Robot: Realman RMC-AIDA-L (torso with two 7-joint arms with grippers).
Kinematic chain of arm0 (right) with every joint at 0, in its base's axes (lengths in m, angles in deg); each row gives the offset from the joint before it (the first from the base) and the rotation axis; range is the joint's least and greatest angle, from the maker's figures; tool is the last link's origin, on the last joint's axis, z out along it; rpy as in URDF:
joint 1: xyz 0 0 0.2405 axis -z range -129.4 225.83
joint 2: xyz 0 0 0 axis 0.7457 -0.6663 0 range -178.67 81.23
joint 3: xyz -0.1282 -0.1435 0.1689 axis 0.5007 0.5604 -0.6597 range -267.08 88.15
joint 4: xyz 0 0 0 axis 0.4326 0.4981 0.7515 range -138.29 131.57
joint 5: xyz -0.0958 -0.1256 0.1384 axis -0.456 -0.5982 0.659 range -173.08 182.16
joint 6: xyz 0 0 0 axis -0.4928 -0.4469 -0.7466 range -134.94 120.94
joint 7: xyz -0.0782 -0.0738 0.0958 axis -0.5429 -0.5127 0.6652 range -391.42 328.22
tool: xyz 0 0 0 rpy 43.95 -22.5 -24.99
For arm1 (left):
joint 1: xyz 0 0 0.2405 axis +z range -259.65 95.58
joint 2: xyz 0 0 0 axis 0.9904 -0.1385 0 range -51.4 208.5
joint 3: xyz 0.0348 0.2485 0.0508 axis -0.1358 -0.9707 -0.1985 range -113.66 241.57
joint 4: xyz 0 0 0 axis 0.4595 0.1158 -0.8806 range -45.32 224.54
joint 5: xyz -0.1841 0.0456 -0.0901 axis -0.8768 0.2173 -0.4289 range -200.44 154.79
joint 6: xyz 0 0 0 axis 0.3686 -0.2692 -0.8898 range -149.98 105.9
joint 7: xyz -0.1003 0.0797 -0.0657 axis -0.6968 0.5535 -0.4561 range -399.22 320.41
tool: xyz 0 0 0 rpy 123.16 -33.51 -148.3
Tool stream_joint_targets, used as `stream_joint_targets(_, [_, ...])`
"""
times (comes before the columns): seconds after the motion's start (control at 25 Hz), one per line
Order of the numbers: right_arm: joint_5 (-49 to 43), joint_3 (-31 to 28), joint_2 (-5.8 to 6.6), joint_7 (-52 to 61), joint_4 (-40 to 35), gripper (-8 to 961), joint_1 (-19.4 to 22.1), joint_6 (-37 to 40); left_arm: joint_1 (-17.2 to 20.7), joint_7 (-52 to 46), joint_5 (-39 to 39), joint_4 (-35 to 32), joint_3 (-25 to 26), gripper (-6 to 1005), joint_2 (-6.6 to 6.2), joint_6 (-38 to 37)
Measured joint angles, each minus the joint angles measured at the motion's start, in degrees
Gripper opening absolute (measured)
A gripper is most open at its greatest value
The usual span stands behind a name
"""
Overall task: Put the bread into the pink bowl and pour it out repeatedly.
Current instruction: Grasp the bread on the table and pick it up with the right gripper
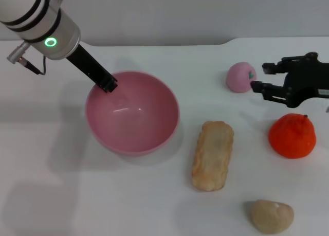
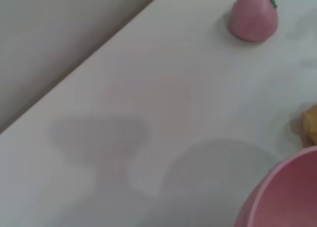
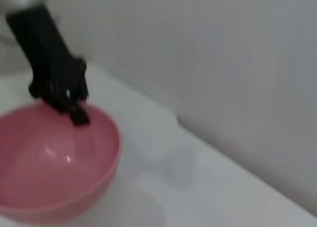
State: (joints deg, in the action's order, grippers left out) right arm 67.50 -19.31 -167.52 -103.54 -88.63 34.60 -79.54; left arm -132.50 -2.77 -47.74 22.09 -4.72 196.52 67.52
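Bread (image 1: 212, 155) lies tan side up on the white table (image 1: 61, 195), just right of the pink bowl (image 1: 132, 112) and outside it. The left gripper (image 1: 108, 84) pinches the bowl's far-left rim. The right gripper (image 1: 258, 77) hovers open beside the small pink ball (image 1: 240, 77), above the orange fruit (image 1: 292, 135). A beige lump (image 1: 271, 216) sits nearer. From the left wrist, the ball (image 2: 252, 15) and the bowl's rim (image 2: 282, 197) show. From the right wrist, the left gripper (image 3: 74, 111) is clamped on the bowl's (image 3: 54, 162) edge.
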Motion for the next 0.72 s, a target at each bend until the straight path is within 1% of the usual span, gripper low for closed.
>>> stream_joint_targets(0.16, [-14.37, 4.83, 0.06, 12.29, -11.02, 470, -3.47, -4.54, 0.02, 0.07, 0.00, -0.28, 0.00, 60, -0.02, 0.48])
stream_joint_targets(0.24, [-21.25, 7.57, 0.13, 16.45, -15.43, 470, -6.20, -10.07, -0.06, 0.10, 0.00, -0.31, -0.21, 60, -0.02, 0.55])
stream_joint_targets(0.32, [-25.52, 10.24, 0.13, 18.30, -17.10, 469, -9.29, -16.08, -0.14, 0.11, 0.02, -0.32, -0.32, 60, -0.03, 0.61])
stream_joint_targets(0.48, [-30.91, 16.39, 0.09, 20.31, -16.32, 469, -14.46, -24.43, -0.30, 0.11, 0.02, -0.33, -0.40, 60, 0.03, 0.85])
stream_joint_targets(0.56, [-32.36, 19.32, 0.16, 21.18, -14.70, 469, -16.30, -26.53, -0.29, 0.15, 0.03, -0.33, -0.40, 60, 0.07, 0.90])
stream_joint_targets(0.72, [-33.82, 22.53, 0.10, 21.74, -11.17, 470, -18.02, -27.36, -0.15, 0.18, 0.04, -0.33, -0.48, 60, 0.14, 0.99])
